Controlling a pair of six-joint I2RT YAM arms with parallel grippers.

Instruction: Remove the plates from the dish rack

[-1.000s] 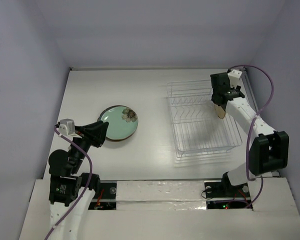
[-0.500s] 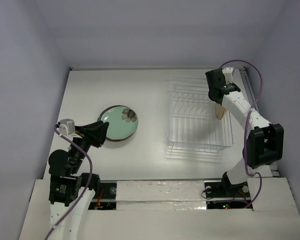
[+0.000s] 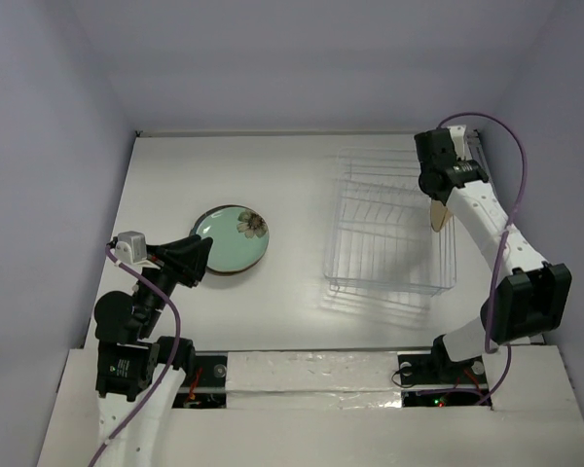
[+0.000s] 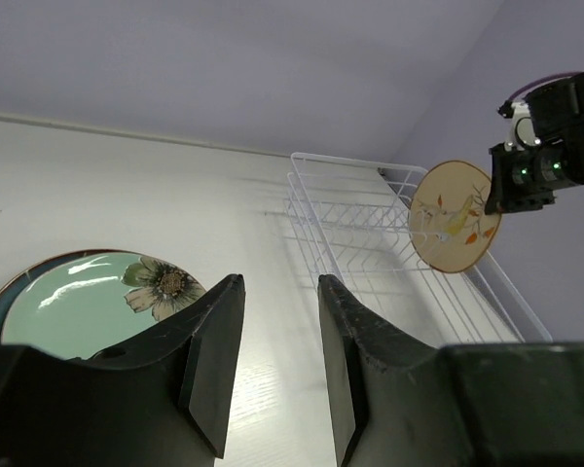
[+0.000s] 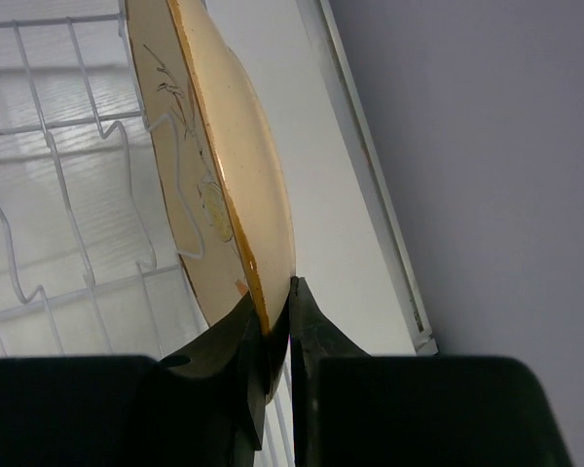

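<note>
My right gripper [image 3: 435, 191] is shut on the rim of the tan plate with the leaf sprig [image 3: 436, 216], holding it on edge in the right side of the clear wire dish rack [image 3: 389, 238]. The right wrist view shows the plate [image 5: 224, 165] pinched in the gripper [image 5: 277, 292], with the rack's tines [image 5: 58, 195] behind. The mint green flower plate [image 3: 232, 237] lies flat on the table at the left, on a dark-rimmed plate. My left gripper [image 3: 190, 259] is open and empty just near it. The left wrist view shows the mint plate [image 4: 88, 302], rack [image 4: 370, 243] and tan plate [image 4: 455, 216].
The rack shows no other plates. A white rail [image 5: 370, 185] runs along the table's right edge by the purple wall. Purple walls close off the left, back and right. Bare table [image 3: 292, 195] lies between the mint plate and the rack.
My right gripper has moved up and to the right with the tan plate. The rack has shifted a little towards the left and back. The left arm has not moved.
</note>
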